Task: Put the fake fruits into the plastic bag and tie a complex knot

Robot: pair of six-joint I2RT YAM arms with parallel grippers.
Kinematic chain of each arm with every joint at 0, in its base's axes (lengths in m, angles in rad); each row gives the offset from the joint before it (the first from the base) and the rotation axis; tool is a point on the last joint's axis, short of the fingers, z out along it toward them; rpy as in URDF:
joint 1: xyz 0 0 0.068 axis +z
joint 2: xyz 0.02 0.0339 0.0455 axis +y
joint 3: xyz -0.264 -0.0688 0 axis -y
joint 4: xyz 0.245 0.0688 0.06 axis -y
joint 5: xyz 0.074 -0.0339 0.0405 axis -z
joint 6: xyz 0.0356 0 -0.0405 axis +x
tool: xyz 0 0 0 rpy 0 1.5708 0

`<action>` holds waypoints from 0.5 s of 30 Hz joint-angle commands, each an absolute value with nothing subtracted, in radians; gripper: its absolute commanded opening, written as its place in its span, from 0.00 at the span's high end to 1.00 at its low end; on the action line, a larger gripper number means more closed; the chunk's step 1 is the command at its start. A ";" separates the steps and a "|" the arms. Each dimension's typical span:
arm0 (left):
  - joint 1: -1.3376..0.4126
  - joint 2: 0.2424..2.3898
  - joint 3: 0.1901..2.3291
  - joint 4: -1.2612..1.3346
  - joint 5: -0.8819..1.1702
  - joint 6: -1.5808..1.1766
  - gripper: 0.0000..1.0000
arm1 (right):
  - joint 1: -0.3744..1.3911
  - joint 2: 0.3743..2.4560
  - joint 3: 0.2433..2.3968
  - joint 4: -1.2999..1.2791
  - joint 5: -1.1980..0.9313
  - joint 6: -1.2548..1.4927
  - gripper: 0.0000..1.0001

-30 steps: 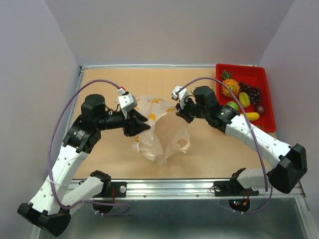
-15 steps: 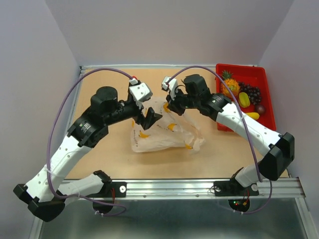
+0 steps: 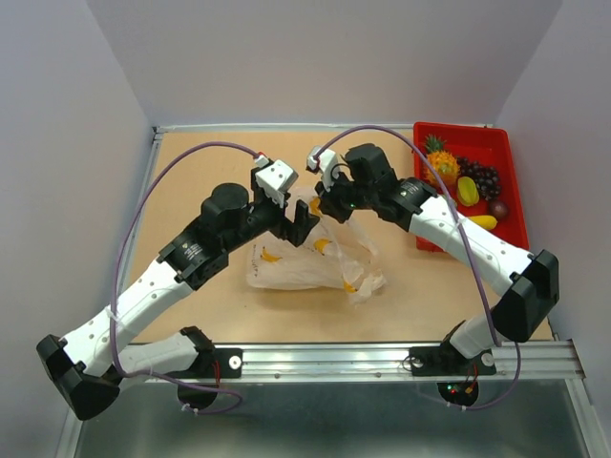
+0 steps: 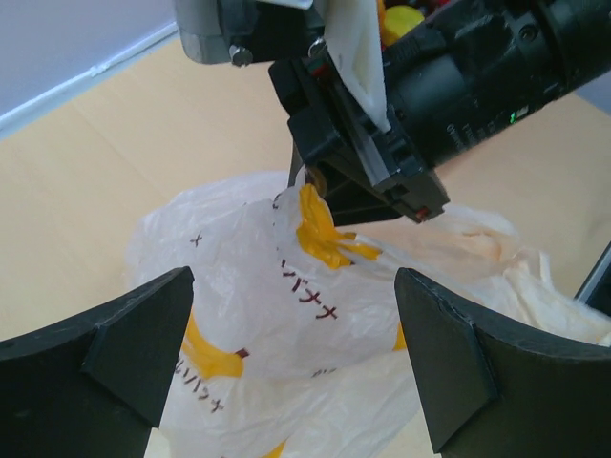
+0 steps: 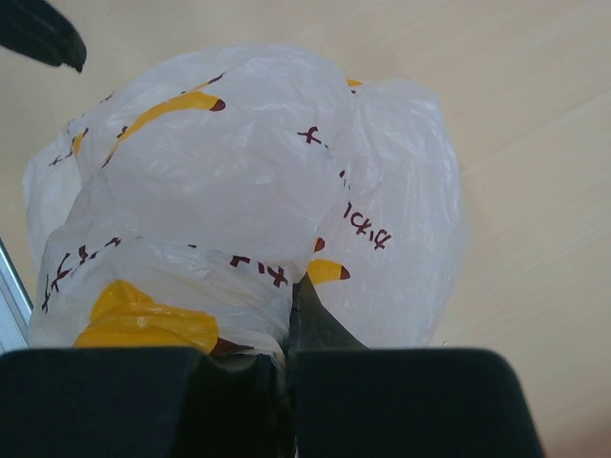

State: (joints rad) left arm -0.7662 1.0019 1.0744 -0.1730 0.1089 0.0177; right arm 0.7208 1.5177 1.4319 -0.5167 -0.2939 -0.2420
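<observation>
A light wooden desk (image 3: pixel 191 176) carries a crinkly translucent whitish plastic bag (image 3: pixel 301 270) near its middle and a red rectangular plastic tray (image 3: pixel 474 139) at its far right corner.

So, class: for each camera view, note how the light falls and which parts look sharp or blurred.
Top external view: even, soft light, barely any shadows, the thin translucent whitish plastic bag sharp. Left wrist view: the left arm's own dark fingers are soft-edged, the bag's print crisp. Right wrist view: the right arm's black fingers blur into a silhouette; the bag looks bright, slightly washed out.
</observation>
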 commanded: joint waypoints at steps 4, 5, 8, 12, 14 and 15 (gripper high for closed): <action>-0.813 0.956 1.005 0.029 0.121 -0.126 0.01 | 0.750 1.534 1.500 -0.492 -0.184 -0.147 1.00; -0.840 0.963 1.003 0.015 0.054 -0.142 0.01 | 0.752 1.537 1.503 -0.486 -0.173 -0.135 0.99; -0.862 0.988 0.988 0.018 -0.036 -0.159 0.01 | 0.753 1.549 1.519 -0.474 -0.140 -0.095 1.00; -0.913 1.025 0.968 0.022 -0.155 -0.111 0.01 | 0.756 1.555 1.526 -0.471 -0.124 -0.061 1.00; -0.913 1.041 0.960 0.008 -0.249 -0.089 0.01 | 0.756 1.552 1.522 -0.471 -0.126 -0.060 0.99; -0.913 1.051 0.959 0.005 -0.277 -0.060 0.01 | 0.756 1.549 1.516 -0.469 -0.133 -0.061 1.00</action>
